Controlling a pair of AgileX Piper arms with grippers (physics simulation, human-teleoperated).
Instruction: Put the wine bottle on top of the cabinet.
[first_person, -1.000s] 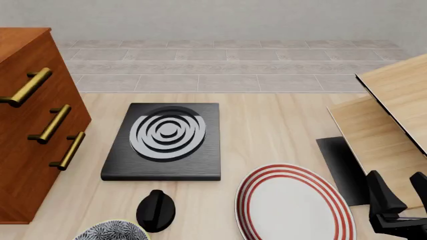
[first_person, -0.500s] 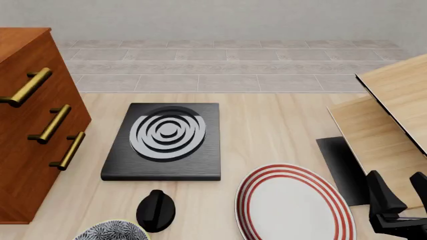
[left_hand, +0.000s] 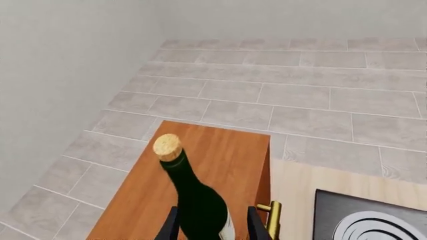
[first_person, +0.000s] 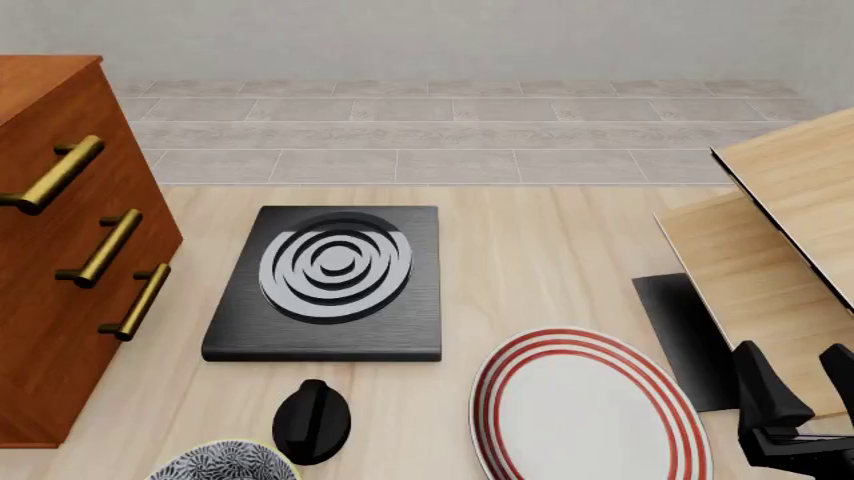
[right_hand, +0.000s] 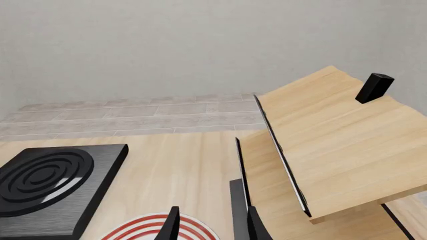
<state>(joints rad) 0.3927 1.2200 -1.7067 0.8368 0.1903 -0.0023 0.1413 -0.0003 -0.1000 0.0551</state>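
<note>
Nothing had shifted across the front views; the left gripper (left_hand: 212, 222) was open around the wine bottle (left_hand: 193, 200) at the cabinet (left_hand: 220, 165) (lower centre), the bottle free of its grip.

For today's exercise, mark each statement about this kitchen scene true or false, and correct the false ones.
1. The left gripper is open around the wine bottle at the cabinet. True.
2. The bottle has no stopper. False: a cork tops it.
3. The plate has red rings. True.
4. The right gripper grips the plate. False: its fingers are apart, holding nothing.
5. The cabinet handles are brass-coloured. True.
</note>
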